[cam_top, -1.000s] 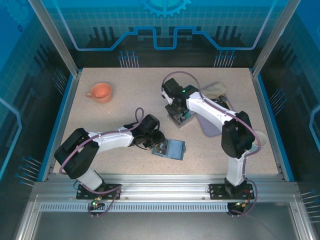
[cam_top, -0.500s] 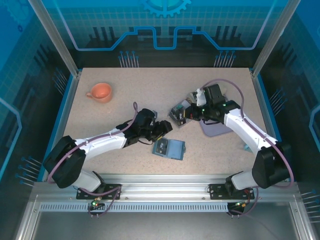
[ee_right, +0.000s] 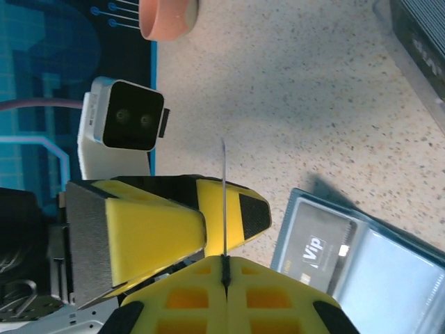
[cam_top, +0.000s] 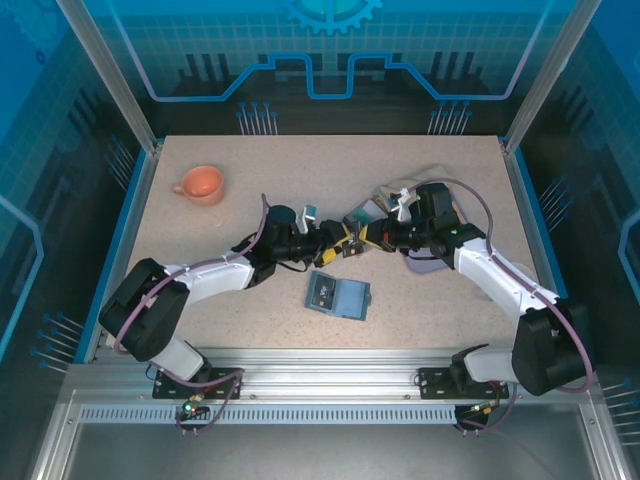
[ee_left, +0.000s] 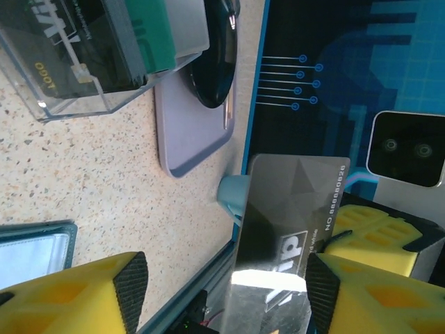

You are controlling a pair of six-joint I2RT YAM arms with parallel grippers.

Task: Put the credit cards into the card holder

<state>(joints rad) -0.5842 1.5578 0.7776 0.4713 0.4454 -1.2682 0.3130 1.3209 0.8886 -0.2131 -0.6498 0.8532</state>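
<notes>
Above the counter (cam_top: 250, 190) we see the right end effector (cam_top: 368, 236) clamped on a grey credit card (ee_left: 292, 209), while the left end effector (cam_top: 335, 244) stands open astride it. The card holder (cam_top: 345, 298) lies open just nearward of both; we judge the left arm nearer.

- Card (ee_left: 292, 223): silver-grey, faceted sheen, "VIP" print.
- Holder (cam_top: 350, 298): teal-blue.
- Cup (cam_top: 200, 184): orange.
- Mat (ee_left: 195, 132): grey-lilac, plain.
- Box (ee_left: 62, 104): clear.
- Boxed cards (ee_left: 83, 42): dk grey w/ yellow print, plus green.
- Table (cam_top: 250, 170): beige, speckled.
- My L fingers (ee_left: 62, 299): yellow, black pads.
</notes>
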